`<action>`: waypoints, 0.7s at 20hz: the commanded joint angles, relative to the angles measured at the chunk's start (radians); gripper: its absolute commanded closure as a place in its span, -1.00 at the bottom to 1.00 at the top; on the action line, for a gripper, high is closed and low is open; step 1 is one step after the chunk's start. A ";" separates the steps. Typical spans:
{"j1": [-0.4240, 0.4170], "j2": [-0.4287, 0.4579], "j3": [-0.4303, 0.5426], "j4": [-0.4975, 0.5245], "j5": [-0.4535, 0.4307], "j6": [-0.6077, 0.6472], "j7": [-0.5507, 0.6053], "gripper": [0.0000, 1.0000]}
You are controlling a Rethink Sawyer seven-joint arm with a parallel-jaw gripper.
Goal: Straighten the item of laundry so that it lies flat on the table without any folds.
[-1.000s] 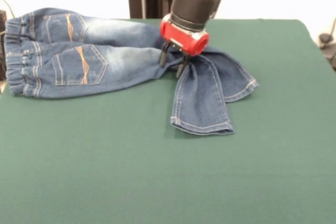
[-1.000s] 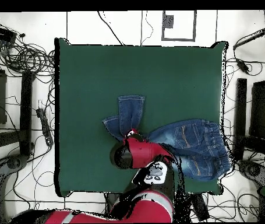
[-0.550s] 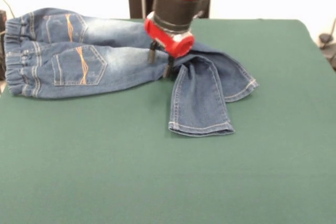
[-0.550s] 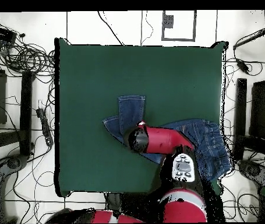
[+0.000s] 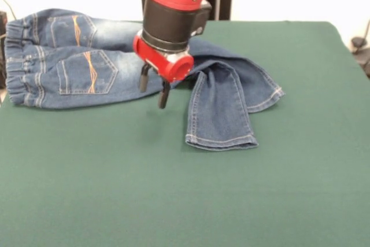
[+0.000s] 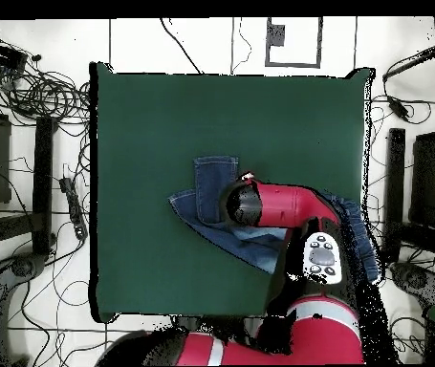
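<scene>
**Denim leg folded back, with the gripper empty beside the bend**

Black fingers (image 5: 144, 77) of the gripper (image 5: 154, 87) hang apart and hold nothing; their tips look to be above the bare table, just off the lower edge of the jeans' thigh. How high above it they are cannot be told from the front view. In the overhead view the red wrist hides the fingers altogether.

Outward from the fingers, the item of laundry (image 5: 87, 67) spreads both ways. In the front view its long axis runs from about nine o'clock, where the gathered waistband (image 5: 17, 62) lies at the table's edge, towards three o'clock. The fold that matters lies at roughly three to four o'clock from the gripper: one leg doubles back at the knee, so that its hem (image 5: 221, 141) points towards six o'clock instead of carrying on along the axis. The other leg's hem (image 5: 267, 99) sits beyond it, at about three o'clock.

The table (image 5: 185, 201) is dark green and bare on the near side. Judged from this, the next move needs a grip on the turned-back hem, drawn away from the waistband.
</scene>
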 commanded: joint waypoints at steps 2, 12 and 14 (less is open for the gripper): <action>0.098 -0.063 0.086 0.075 0.005 0.150 -0.016 -1.00; 0.067 -0.121 0.126 0.212 0.032 0.072 0.021 -1.00; 0.063 -0.098 0.134 0.219 0.038 0.037 0.041 -1.00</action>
